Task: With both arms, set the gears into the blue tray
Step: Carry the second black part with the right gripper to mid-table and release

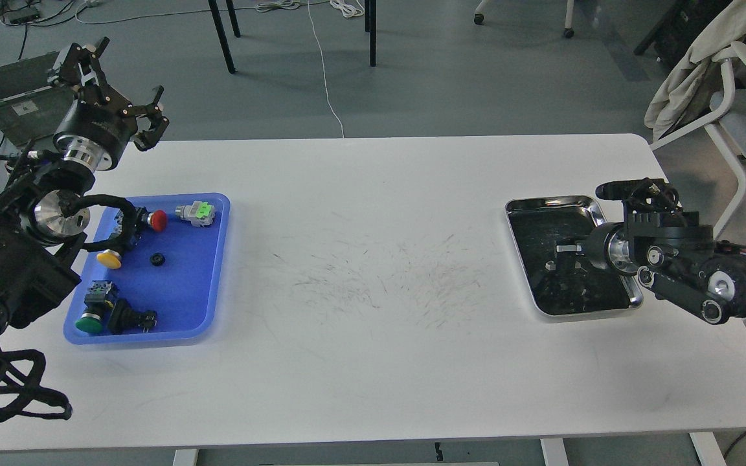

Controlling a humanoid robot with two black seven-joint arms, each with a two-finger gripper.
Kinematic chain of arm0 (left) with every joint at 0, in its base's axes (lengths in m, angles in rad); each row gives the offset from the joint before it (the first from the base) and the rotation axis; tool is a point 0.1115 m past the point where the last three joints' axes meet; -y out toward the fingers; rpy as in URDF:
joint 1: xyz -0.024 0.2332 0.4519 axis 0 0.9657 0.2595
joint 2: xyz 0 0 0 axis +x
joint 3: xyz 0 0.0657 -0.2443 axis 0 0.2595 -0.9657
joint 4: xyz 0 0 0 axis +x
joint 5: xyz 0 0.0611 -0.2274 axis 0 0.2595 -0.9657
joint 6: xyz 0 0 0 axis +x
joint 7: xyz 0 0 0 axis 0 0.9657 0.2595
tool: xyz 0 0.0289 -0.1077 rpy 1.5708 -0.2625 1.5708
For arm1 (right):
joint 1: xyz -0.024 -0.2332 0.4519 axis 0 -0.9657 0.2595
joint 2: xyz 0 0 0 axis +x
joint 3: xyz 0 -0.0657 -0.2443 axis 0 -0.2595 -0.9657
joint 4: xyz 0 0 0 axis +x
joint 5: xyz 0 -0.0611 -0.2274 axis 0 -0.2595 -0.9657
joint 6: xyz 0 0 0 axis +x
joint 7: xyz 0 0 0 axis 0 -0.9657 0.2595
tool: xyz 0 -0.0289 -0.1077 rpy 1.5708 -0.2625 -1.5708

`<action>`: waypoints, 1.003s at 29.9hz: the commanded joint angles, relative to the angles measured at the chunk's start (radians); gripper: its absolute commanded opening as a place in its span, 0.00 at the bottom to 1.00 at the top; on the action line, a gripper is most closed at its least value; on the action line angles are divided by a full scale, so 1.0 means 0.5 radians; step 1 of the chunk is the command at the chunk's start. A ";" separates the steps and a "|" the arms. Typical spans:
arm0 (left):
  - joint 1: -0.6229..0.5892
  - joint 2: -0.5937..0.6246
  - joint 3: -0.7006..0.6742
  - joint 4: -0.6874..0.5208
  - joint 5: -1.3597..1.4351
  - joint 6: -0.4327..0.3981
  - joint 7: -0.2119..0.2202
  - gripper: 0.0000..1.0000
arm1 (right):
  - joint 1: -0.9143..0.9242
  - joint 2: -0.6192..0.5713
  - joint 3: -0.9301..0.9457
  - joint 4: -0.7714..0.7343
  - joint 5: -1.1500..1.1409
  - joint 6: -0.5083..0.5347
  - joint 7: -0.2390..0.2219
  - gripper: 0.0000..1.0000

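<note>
One small black gear (157, 260) lies in the middle of the blue tray (188, 291) at the table's left. No other gear can be made out. My left gripper (119, 84) is raised beyond the tray's far left corner, its claws spread wide open and holding nothing. My right gripper (566, 249) reaches in from the right, low over the dark inside of the steel tray (634, 299). Its fingers are dark against the tray and cannot be told apart. Whether it holds anything is hidden.
The blue tray also holds push-buttons with red (157, 220), yellow (109, 259) and green (89, 322) caps, and a grey switch (195, 212). A chair (716, 84) stands past the table's right corner. A grey box (13, 97) sits behind my left arm.
</note>
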 commanded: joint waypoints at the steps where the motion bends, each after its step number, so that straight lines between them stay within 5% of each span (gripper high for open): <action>1: -0.003 0.001 0.000 0.000 0.000 0.000 -0.009 0.98 | 0.131 -0.012 0.025 0.044 0.032 -0.014 -0.002 0.02; 11: -0.009 0.001 0.003 -0.003 0.000 0.000 -0.009 0.98 | 0.561 -0.276 0.377 0.731 0.811 0.004 0.019 0.02; 18: -0.012 -0.014 0.003 -0.003 0.000 0.000 -0.018 0.98 | 0.423 0.373 0.338 0.753 0.858 -0.164 0.016 0.02; 24: -0.024 -0.005 0.003 -0.003 0.000 0.000 -0.027 0.98 | 0.387 0.960 0.255 0.339 0.848 -0.257 0.019 0.02; 30: -0.027 -0.005 0.000 -0.003 0.000 0.000 -0.027 0.98 | 0.190 0.960 0.242 0.201 0.802 -0.275 0.022 0.02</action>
